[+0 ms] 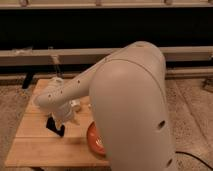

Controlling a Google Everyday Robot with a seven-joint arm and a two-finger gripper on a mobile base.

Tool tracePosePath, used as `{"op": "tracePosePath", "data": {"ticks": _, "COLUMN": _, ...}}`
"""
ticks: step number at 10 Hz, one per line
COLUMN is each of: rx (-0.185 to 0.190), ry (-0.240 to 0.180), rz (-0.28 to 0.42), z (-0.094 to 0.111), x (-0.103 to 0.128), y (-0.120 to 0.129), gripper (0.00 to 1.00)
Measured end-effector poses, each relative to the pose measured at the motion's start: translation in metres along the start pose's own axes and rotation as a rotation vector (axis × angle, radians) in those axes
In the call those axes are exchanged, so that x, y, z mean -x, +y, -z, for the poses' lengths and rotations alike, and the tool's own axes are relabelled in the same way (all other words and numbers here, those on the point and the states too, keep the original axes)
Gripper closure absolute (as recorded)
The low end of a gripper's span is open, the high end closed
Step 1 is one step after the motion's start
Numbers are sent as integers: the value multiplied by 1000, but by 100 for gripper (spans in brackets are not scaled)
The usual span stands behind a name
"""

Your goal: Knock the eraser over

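Note:
My gripper (61,119) hangs at the end of the white arm over the left middle of the wooden table (35,147). A small black shape (54,126) hangs right at the gripper's end, above the table. It looks like the eraser, tilted, but I cannot tell it apart from the gripper's own dark parts. The arm's big white shell fills the right half of the view and hides the table's right side.
An orange bowl (94,140) sits at the table's front right, half hidden by the arm. A pale whitish block (76,105) lies just right of the gripper. A thin clear object (54,64) stands at the table's far edge. A dark wall and a ledge run behind.

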State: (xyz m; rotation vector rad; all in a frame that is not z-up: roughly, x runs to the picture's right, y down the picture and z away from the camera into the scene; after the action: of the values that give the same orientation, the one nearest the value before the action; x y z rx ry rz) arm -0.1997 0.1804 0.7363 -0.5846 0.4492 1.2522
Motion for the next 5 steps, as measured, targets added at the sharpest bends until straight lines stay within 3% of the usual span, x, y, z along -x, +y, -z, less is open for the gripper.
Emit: {"op": "tracePosePath", "data": {"ticks": 5, "rx": -3, "ry": -5, "rz": 13, "z": 1, "x": 0, "y": 2, "gripper": 35}}
